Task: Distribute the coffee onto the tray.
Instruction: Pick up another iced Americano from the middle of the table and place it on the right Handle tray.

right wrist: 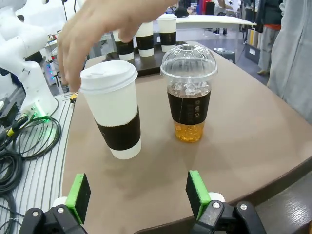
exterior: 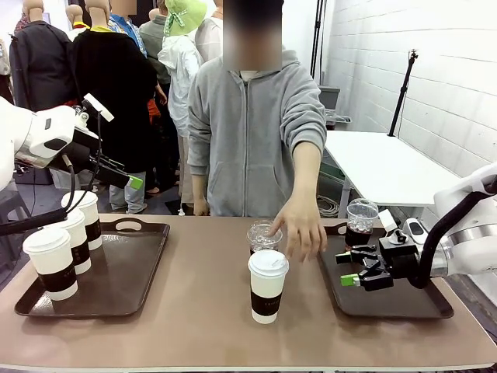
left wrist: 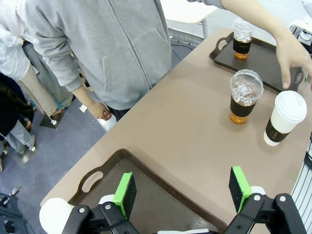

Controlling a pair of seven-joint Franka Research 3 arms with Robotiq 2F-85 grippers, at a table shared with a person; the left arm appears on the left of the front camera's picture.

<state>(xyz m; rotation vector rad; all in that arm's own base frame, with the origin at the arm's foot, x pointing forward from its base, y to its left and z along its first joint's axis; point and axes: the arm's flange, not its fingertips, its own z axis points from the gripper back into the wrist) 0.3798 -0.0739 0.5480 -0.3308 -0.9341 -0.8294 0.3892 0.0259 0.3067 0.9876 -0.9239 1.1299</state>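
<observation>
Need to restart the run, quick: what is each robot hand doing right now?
Left hand: open, holding nothing.
Right hand: open, holding nothing.

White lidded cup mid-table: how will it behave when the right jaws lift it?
Probably tippy: the white cup is tall, narrowing toward its base. Its paper wall may dent if squeezed hard; the dark sleeve likely grips better. Fill is hidden, so weight uncertain.

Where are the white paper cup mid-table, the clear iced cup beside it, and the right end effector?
white paper cup (exterior: 266, 299): front view, dark sleeve.
clear iced cup (right wrist: 189, 105): right wrist view, dark sleeve.
right end effector (exterior: 346, 269): front view, midway between green-padded fingertips.
</observation>
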